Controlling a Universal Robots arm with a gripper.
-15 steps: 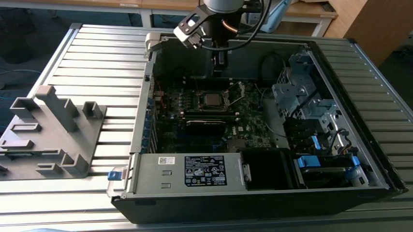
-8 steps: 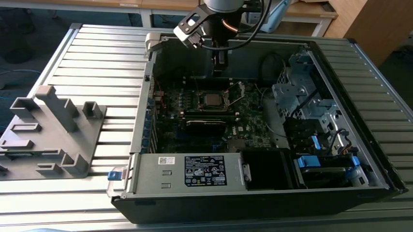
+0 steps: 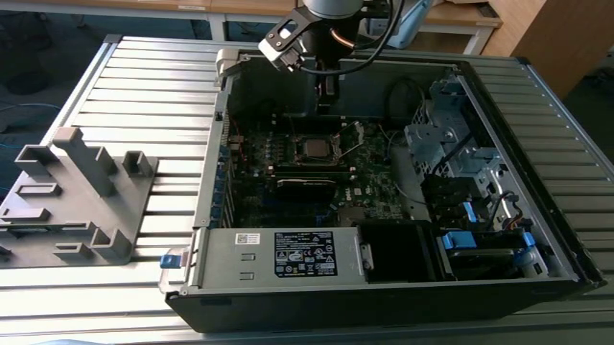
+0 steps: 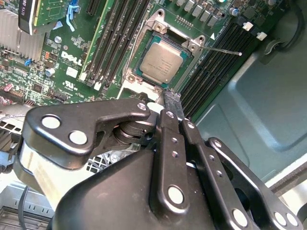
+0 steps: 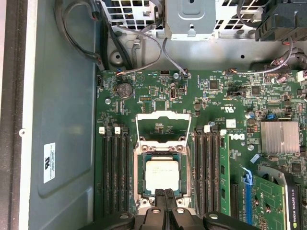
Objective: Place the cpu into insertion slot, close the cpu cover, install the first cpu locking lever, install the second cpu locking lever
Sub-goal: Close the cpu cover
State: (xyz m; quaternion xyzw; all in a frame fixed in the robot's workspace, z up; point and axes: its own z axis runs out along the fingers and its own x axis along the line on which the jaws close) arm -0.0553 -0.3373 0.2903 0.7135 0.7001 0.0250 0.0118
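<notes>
Fingers [image 5: 160,200] of the gripper [image 5: 165,193] are pressed together in the air above the insertion slot [image 5: 140,168], where the cpu [image 5: 162,175] lies seated, so the raised cpu cover [image 5: 160,115] is best pushed down squarely, clear of the chip.
</notes>
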